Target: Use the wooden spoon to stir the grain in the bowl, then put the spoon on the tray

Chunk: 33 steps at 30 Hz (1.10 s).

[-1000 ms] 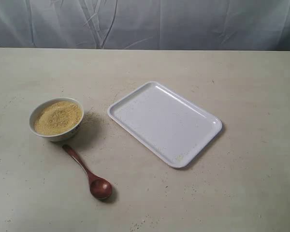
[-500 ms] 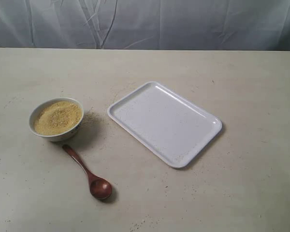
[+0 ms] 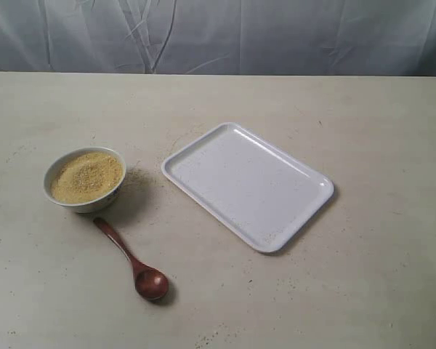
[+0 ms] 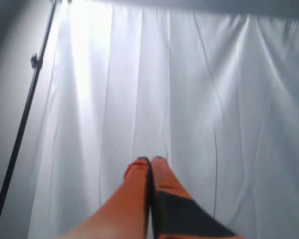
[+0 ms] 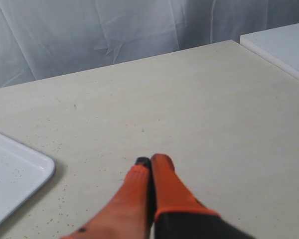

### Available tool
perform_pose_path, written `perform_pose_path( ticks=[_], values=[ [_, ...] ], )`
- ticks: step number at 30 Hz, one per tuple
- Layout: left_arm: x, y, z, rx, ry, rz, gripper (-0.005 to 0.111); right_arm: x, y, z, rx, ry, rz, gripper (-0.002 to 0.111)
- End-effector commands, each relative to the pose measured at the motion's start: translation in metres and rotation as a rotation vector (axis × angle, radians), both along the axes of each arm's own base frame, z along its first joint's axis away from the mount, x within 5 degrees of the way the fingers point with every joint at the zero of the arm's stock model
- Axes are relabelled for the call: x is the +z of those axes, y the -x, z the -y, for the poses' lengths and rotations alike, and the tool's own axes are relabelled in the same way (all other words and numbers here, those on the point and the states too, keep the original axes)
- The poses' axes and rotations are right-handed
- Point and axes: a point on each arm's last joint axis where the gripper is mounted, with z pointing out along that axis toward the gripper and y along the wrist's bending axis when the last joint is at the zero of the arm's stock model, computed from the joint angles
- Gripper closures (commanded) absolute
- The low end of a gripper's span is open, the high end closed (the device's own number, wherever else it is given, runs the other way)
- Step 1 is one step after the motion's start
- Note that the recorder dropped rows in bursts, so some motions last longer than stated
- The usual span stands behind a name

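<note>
The wooden spoon (image 3: 131, 260) lies flat on the table (image 3: 363, 283), apart from both grippers. Its handle end is just beside the bowl (image 3: 54, 190) and its scoop points toward the near edge. The bowl holds the grain (image 3: 87, 177). The tray (image 3: 247, 185) lies to the right of the bowl, turned at a slant.

The right gripper (image 5: 150, 162) has its fingers pressed together with nothing between them. It hangs over the bare table near one corner of the tray (image 5: 15, 174). The left gripper (image 4: 150, 162) is also closed on nothing and points at a pale curtain (image 4: 214, 99).

The table is beige and speckled, with the grey curtain (image 3: 276, 36) behind it. Only the exterior view shows the spoon and bowl. Only the left wrist view shows a dark thin pole (image 4: 25, 114).
</note>
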Motion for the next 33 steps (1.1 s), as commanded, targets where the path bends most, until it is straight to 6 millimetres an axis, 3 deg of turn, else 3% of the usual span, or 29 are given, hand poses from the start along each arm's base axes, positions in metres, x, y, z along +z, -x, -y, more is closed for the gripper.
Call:
perform_pose_path(
  ticks=[1,7,12,17,19,22,26,29,33],
  values=[
    [0.012,0.011,-0.002,-0.016,0.046,0.184,0.107,0.0,0.0,0.0,0.0,0.005,0.01,0.108],
    [0.025,0.007,0.004,-0.066,0.015,0.023,0.107,0.0,0.0,0.0,0.002,0.005,0.01,0.108],
    [0.044,-0.005,0.001,0.004,-0.038,-0.387,0.107,0.0,0.0,-0.001,0.025,0.005,0.01,0.108],
    [0.06,-0.038,-0.001,0.024,-0.015,-0.807,0.107,0.0,0.0,-0.001,0.028,0.005,0.01,0.108],
    [0.061,-0.054,0.0,0.021,-0.117,-0.999,0.107,0.0,0.0,-0.001,0.028,0.005,0.01,0.108],
    [0.063,-0.073,0.012,-0.118,-0.28,-1.187,0.107,0.0,0.0,-0.001,0.028,0.005,0.01,0.108],
    [0.064,-0.094,0.033,-0.403,-0.496,-1.284,0.107,0.0,0.0,-0.001,0.028,0.005,0.01,0.108],
    [0.054,-0.102,0.054,-0.682,-0.732,-1.323,0.107,0.0,0.0,-0.001,0.028,0.005,0.01,0.108],
    [0.03,-0.115,0.075,-0.814,-0.917,-1.422,0.107,0.0,0.0,-0.001,0.028,0.005,0.01,0.108]
  ],
)
